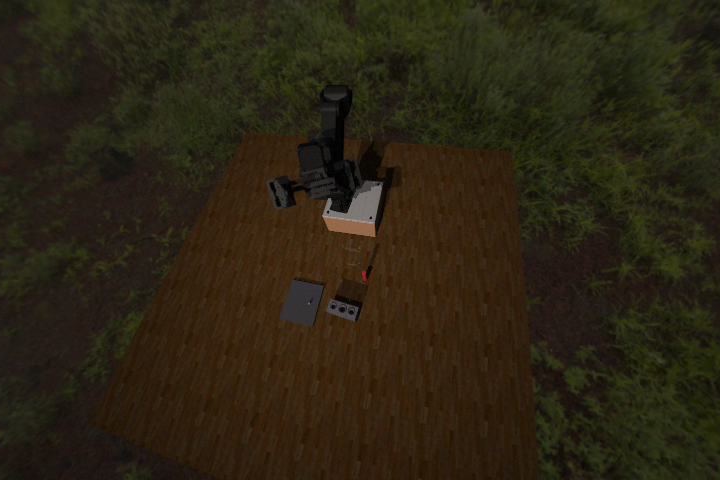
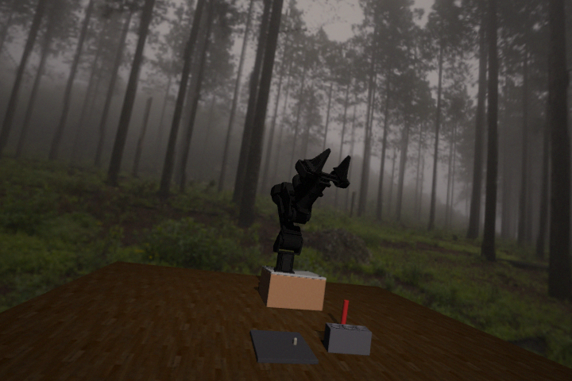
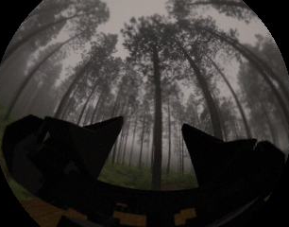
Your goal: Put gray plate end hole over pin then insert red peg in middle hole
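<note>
The peg (image 1: 364,275) (image 2: 345,312) is red, the gripper (image 1: 315,183) (image 2: 339,152) (image 3: 154,123) black.
</note>
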### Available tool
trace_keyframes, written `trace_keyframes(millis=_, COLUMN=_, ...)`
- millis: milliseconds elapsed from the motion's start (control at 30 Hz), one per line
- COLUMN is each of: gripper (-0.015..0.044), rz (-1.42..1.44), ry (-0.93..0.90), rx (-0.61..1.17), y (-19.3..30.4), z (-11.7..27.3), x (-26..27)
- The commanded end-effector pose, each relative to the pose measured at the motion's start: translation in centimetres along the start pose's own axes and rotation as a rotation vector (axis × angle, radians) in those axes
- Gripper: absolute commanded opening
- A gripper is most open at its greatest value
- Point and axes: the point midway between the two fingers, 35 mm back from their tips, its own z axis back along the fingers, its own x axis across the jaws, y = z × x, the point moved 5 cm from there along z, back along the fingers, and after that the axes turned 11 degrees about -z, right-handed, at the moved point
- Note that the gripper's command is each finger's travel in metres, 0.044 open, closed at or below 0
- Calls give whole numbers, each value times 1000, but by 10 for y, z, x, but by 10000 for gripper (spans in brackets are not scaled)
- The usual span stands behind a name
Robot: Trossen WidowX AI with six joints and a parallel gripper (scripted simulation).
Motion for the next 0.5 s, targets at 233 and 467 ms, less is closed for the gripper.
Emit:
trace_keyframes(millis=233, gripper=440, rz=147, ry=135, rx=343, y=54, z=-41, x=-34)
trace_keyframes(millis=467, gripper=440, rz=361, ry=174, rx=882, y=135, z=-61, x=-70)
